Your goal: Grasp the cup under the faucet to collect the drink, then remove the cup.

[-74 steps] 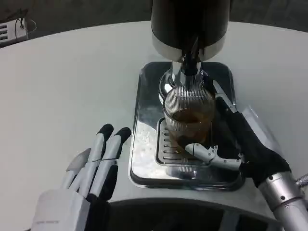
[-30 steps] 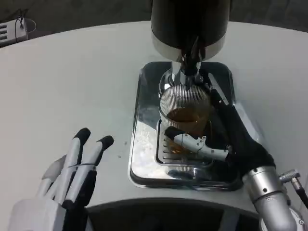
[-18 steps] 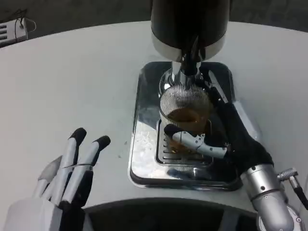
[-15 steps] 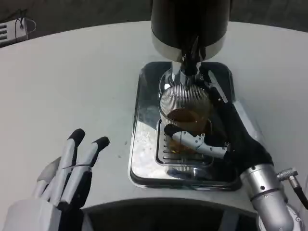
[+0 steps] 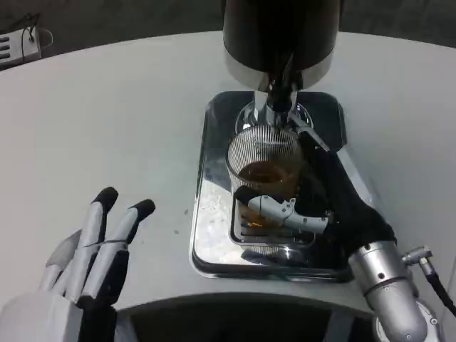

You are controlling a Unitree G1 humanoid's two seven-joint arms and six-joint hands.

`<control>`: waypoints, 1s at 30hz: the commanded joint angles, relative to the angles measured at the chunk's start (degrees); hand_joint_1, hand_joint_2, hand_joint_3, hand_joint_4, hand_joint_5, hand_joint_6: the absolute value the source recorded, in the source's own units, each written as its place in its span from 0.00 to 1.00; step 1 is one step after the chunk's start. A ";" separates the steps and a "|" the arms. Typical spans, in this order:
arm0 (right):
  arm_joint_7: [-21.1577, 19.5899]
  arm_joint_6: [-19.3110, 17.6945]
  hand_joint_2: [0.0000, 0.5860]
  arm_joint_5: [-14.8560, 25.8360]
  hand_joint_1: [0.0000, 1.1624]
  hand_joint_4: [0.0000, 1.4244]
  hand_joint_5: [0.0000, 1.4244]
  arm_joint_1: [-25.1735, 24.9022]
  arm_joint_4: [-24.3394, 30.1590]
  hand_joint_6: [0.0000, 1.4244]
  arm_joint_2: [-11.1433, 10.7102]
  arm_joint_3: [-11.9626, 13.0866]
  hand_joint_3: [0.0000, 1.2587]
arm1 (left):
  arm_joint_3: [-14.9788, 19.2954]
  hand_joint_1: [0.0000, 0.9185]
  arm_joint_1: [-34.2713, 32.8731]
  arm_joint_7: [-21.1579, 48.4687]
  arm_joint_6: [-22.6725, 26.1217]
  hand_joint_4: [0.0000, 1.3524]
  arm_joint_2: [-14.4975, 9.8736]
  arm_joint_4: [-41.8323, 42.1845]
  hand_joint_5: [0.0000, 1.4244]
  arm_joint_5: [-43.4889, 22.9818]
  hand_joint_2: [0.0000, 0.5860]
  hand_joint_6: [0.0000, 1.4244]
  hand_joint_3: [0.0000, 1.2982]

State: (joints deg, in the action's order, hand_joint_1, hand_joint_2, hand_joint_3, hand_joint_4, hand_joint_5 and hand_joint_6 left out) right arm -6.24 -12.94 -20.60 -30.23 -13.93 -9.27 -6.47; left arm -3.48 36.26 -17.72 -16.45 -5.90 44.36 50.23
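A white round table (image 5: 128, 121) fills the scene, its far edge meeting a dark background where a small white object with a cable (image 5: 20, 44) sits at the upper left; on the table stands one shiny metal drip tray (image 5: 206, 214) carrying one dark drink dispenser (image 5: 279, 35) with a chrome band, and one faucet (image 5: 280, 96) pointing straight down from its base; directly below the faucet stands a single cup (image 5: 265, 178), upright, its long axis vertical and its open mouth facing up toward the spout; the cup is clear ribbed glass, its fine vertical lines catching the light, and holds an amber-brown drink in its lower part; it sits over the slotted grate (image 5: 249, 221) in the tray; the right hand (image 5: 313, 206), reaching in from the lower right on a silver forearm, grips the cup, one white finger lying across its near side and dark fingers wrapping its right side; the left hand (image 5: 89, 260) rests at the lower left, well apart from the tray, holding nothing, its black-tipped fingers extended and slightly spread, pointing away from the robot.
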 commanded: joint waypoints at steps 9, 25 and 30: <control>-3.75 -0.73 0.33 1.15 0.88 0.44 0.53 -0.22 -0.67 0.83 2.51 1.42 0.37 | 1.53 0.00 0.60 1.49 0.14 0.01 0.65 1.41 0.18 0.33 0.24 0.09 0.13; -5.01 -2.43 0.16 1.16 1.00 0.60 0.75 2.01 1.35 1.00 1.79 1.67 0.54 | 1.69 0.00 -0.67 2.82 0.19 0.01 1.48 1.39 0.18 1.04 0.23 0.09 0.14; -4.17 -2.69 0.16 2.21 1.00 0.64 0.80 4.61 5.51 1.00 2.07 1.77 0.59 | 1.43 0.00 -1.13 3.10 0.04 0.01 1.64 0.94 0.18 1.11 0.23 0.09 0.14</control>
State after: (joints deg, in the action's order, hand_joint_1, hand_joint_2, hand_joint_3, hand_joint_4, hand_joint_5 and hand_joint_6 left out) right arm -10.73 -13.82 -19.25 -26.90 -11.27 -7.47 -4.75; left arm -1.86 35.28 -15.30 -16.43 -4.31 45.40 50.47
